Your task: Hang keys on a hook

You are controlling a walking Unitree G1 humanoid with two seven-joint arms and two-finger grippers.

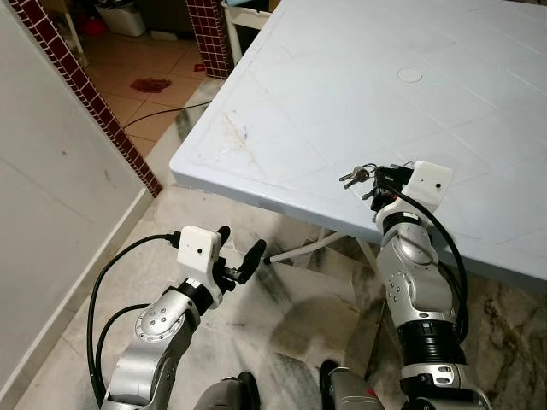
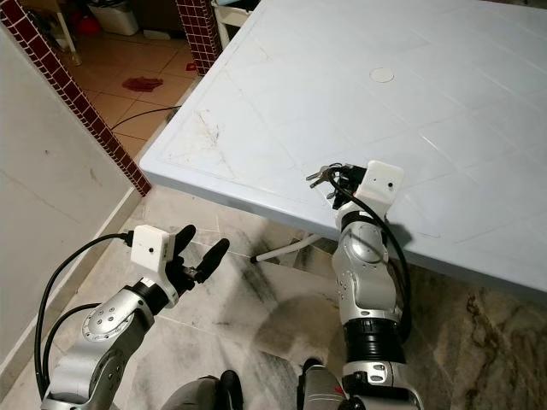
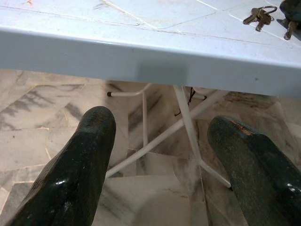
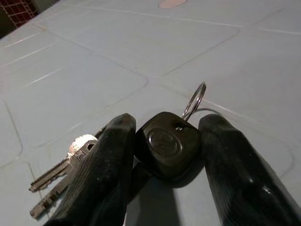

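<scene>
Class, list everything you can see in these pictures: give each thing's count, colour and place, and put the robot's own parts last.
Table: one, pale blue plastic, white legs beneath, before the robot.
Keys: one bunch, silver metal, lying on the table near its front edge.
Key fob: one, black, on the bunch's ring, between the right gripper's fingers.
Brick pillars: two, dark red, left and far left.
Wall: one, pale grey, left.
Floor: marbled grey tiles below the table.
Right gripper: one, black fingers closed on the fob.
Left gripper: one, black, open, below the table edge.

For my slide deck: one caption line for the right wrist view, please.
Right pincer closes on the black key fob, its ring and silver keys resting on the pale blue table.
</scene>
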